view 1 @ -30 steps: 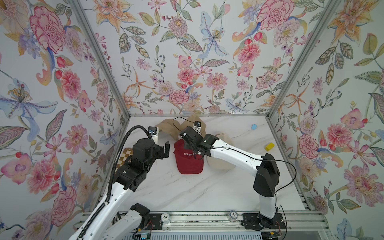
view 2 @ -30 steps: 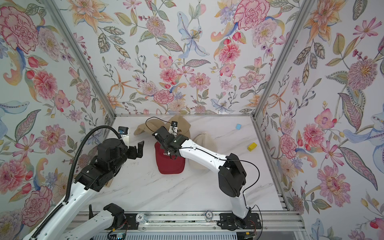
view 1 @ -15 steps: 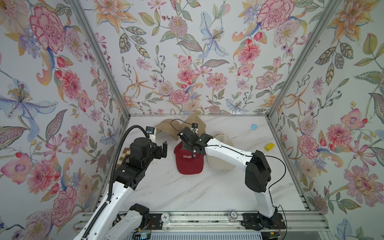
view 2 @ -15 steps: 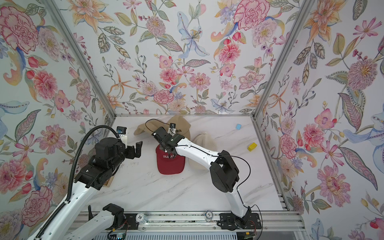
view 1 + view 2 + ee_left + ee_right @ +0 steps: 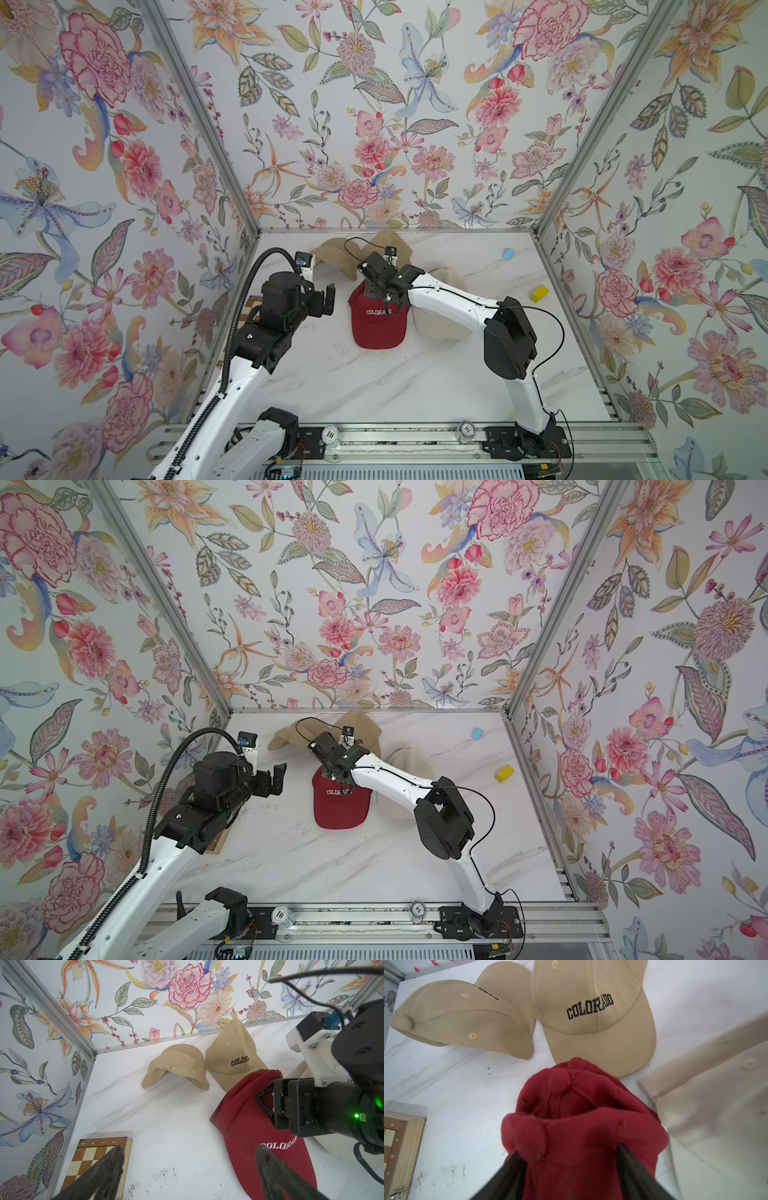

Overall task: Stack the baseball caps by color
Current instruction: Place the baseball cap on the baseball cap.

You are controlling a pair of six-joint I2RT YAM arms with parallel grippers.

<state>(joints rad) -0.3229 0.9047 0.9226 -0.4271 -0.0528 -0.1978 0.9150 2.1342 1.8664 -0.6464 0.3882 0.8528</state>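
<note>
1. The dark red cloth cap [image 5: 378,328] lies on the white marble table [image 5: 374,386], just beside the cream cloth cap [image 5: 436,326].
2. The right gripper [image 5: 568,1149] has its jaws apart, around the red cap's top.
3. The left gripper [image 5: 189,1150] is wide apart, near the cap.

I work in a purpose-built robot test cell, a lab rig rather than any home. Flowered wallpaper panels [image 5: 374,104] are held in bare aluminium posts [image 5: 201,120] and box in a white marble-look worktop [image 5: 374,386]. My left arm [image 5: 232,390] and right arm [image 5: 453,302] are bolted to a slotted aluminium rail [image 5: 415,438] along the front edge. A black corrugated hose [image 5: 227,370] runs up one arm.
</note>
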